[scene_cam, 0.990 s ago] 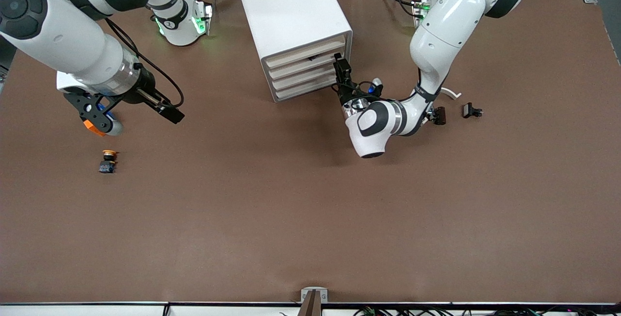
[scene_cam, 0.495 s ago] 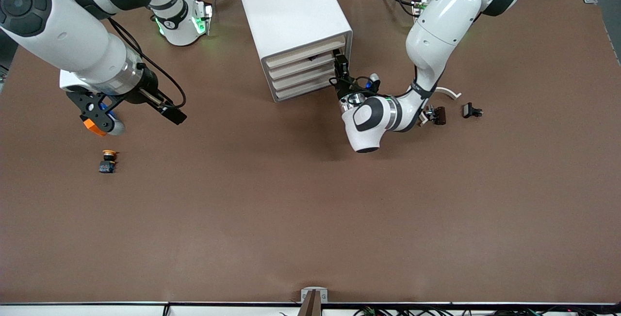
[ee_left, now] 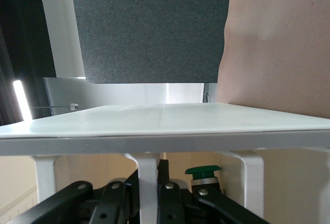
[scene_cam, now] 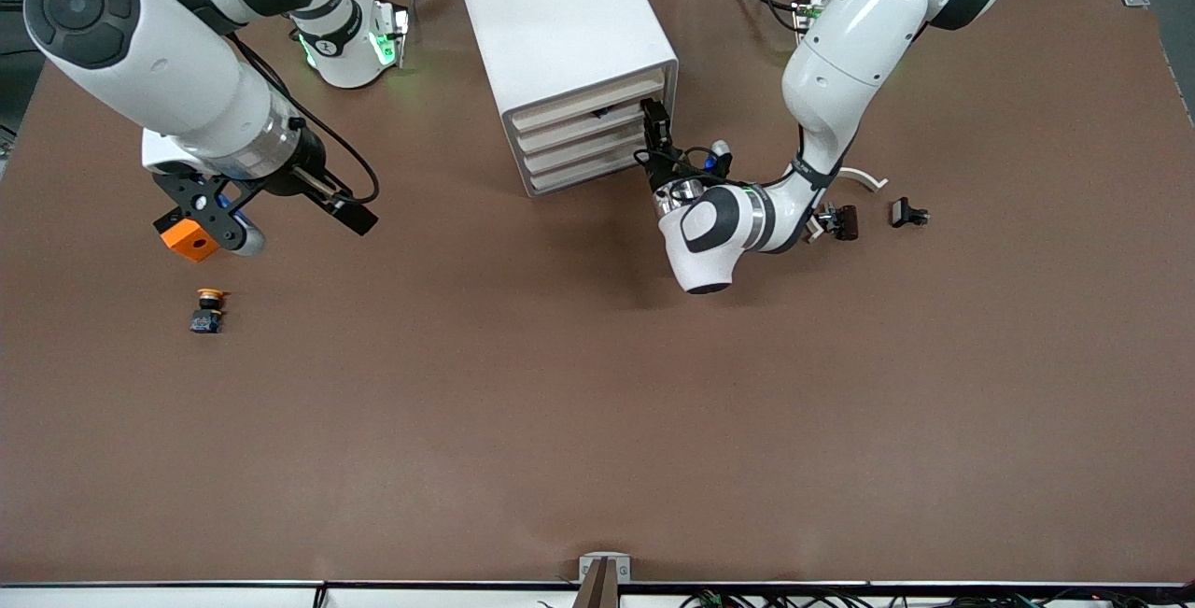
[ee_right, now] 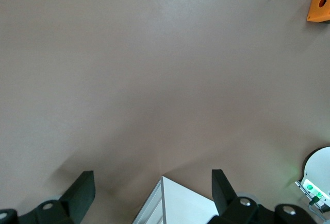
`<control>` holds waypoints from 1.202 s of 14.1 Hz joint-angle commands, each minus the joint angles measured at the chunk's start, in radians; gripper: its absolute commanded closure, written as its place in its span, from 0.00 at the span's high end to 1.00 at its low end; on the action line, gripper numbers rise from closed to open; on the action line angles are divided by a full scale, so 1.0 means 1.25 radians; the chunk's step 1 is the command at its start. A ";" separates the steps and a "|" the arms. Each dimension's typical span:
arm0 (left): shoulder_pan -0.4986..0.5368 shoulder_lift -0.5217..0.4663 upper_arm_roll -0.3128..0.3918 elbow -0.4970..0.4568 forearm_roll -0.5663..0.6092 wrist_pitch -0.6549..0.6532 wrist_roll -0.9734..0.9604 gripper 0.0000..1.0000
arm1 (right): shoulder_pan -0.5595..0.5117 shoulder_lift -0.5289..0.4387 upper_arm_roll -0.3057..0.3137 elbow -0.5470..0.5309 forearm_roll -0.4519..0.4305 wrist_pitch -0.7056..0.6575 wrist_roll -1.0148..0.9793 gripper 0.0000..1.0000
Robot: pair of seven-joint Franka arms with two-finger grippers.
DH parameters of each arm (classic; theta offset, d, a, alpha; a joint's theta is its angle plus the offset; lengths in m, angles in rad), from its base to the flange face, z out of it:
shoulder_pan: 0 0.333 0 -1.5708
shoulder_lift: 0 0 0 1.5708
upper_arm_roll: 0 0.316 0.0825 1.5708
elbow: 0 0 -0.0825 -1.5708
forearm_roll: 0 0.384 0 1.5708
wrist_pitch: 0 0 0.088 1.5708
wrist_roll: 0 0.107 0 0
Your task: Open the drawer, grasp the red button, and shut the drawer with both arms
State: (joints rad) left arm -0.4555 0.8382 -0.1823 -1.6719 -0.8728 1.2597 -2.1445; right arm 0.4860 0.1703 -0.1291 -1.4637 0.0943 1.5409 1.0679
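Note:
The white drawer cabinet (scene_cam: 560, 38) stands at the robots' edge of the table, its stacked drawers (scene_cam: 583, 136) facing the front camera. My left gripper (scene_cam: 655, 125) is at the drawer fronts, at the end toward the left arm. In the left wrist view the left gripper (ee_left: 149, 175) is shut on a white post of the drawer handle (ee_left: 165, 134). A green-capped push button (ee_left: 202, 172) shows just beside the fingers. The red button is hidden. My right gripper (scene_cam: 266, 213) hangs open over the table toward the right arm's end, and the right gripper (ee_right: 153, 193) has nothing between its fingers.
An orange cube with a hole (scene_cam: 189, 240) lies under the right hand. A yellow-orange capped button (scene_cam: 207, 309) lies nearer the front camera. Small black parts (scene_cam: 845, 220) (scene_cam: 907, 213) and a white curved piece (scene_cam: 864, 178) lie toward the left arm's end.
The left gripper has shut on the drawer handle after shifting slightly toward the cabinet. The right arm has drifted toward the table's middle, uncovering the orange cube.

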 commanded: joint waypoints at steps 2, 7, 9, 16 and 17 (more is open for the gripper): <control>0.068 -0.023 0.001 -0.011 -0.025 -0.001 0.000 0.09 | 0.017 0.011 -0.008 0.013 0.007 -0.001 0.016 1.00; 0.118 -0.023 0.002 0.000 -0.055 0.005 0.000 0.10 | 0.076 0.012 -0.007 -0.045 0.072 0.076 0.067 1.00; 0.134 -0.023 0.007 0.002 -0.067 0.006 0.000 0.10 | 0.124 0.035 -0.007 -0.046 0.084 0.119 0.084 1.00; 0.178 -0.020 0.007 0.011 -0.082 0.011 0.001 0.13 | 0.285 0.102 -0.008 -0.043 0.093 0.245 0.238 1.00; 0.178 -0.020 0.007 0.011 -0.082 0.011 0.002 0.14 | 0.308 0.113 -0.008 -0.043 0.091 0.244 0.240 1.00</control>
State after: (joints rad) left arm -0.2392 0.8368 -0.1753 -1.6515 -0.9453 1.2848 -2.1433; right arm 0.8317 0.2975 -0.1268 -1.5294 0.1904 1.8542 1.3555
